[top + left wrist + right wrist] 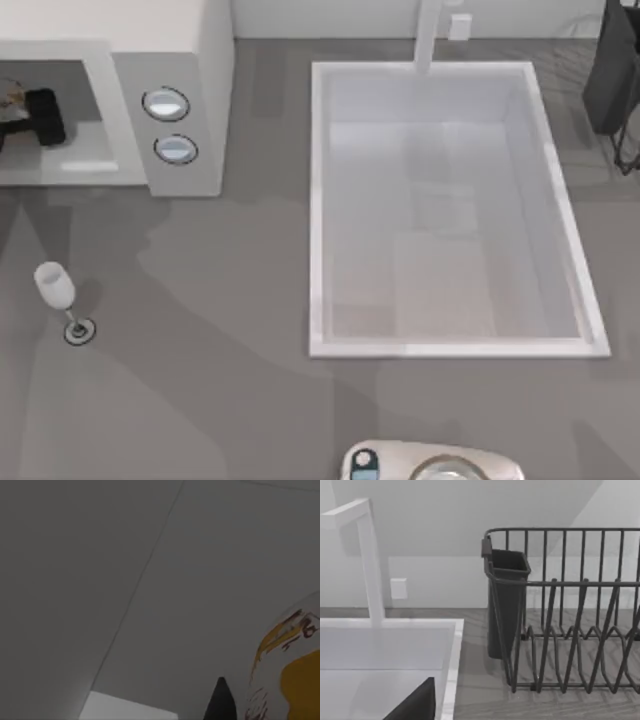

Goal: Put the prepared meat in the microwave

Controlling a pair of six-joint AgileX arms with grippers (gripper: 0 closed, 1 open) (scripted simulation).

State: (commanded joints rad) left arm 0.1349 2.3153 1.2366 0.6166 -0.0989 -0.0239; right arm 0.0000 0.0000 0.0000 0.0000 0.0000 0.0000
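My left gripper [35, 118] inside microwave [190, 60] cavity, far left; wine glass [58, 292] in front; sink [450, 210] right.

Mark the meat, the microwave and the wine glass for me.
meat [300, 680], left wrist view, its orange-yellow patch.
microwave [170, 30], top view, bare white top above the knobs.
wine glass [53, 284], top view, its bowl.

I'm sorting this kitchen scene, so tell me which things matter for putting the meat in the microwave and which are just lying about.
Part of the job:
- prepared meat, beside the left gripper
- microwave, with the left gripper reaching into its cavity

Just lying about:
- wine glass
- sink basin and faucet
- dish rack
- white device at the table's near edge
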